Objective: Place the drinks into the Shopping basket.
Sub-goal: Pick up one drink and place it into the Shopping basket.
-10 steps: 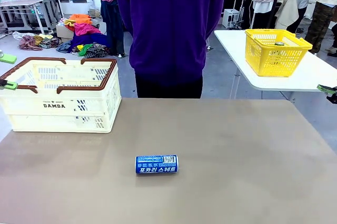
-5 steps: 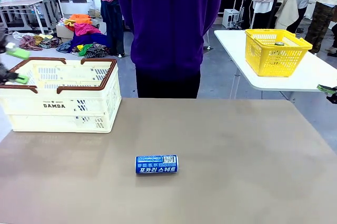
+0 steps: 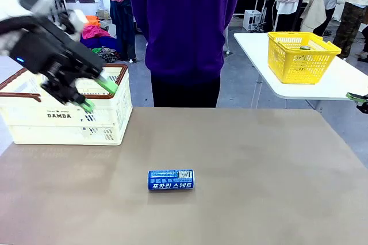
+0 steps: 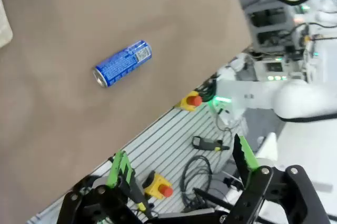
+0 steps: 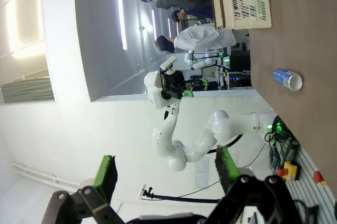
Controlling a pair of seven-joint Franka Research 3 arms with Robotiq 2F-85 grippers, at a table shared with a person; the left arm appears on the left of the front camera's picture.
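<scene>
One blue drink can (image 3: 171, 179) with white Korean lettering lies on its side in the middle of the brown table; the left wrist view shows the can (image 4: 122, 63) from above, and the can (image 5: 288, 78) also appears in the right wrist view. The cream Shopping basket (image 3: 63, 124) marked DAMDA stands at the table's far left. My left gripper (image 3: 96, 95) hangs open in front of the basket's right end, well above and left of the can, holding nothing. Its green fingers (image 4: 120, 169) stand wide apart. My right gripper (image 5: 166, 170) is open and empty at the table's right side.
A person in a purple top (image 3: 184, 26) stands at the far edge of the table. A yellow mesh basket (image 3: 302, 55) sits on a separate white table (image 3: 345, 84) at the back right. Open tabletop surrounds the can.
My left arm has swung in from the left edge, across the basket and towards the table's middle, still open. The can, basket and right gripper have not moved.
</scene>
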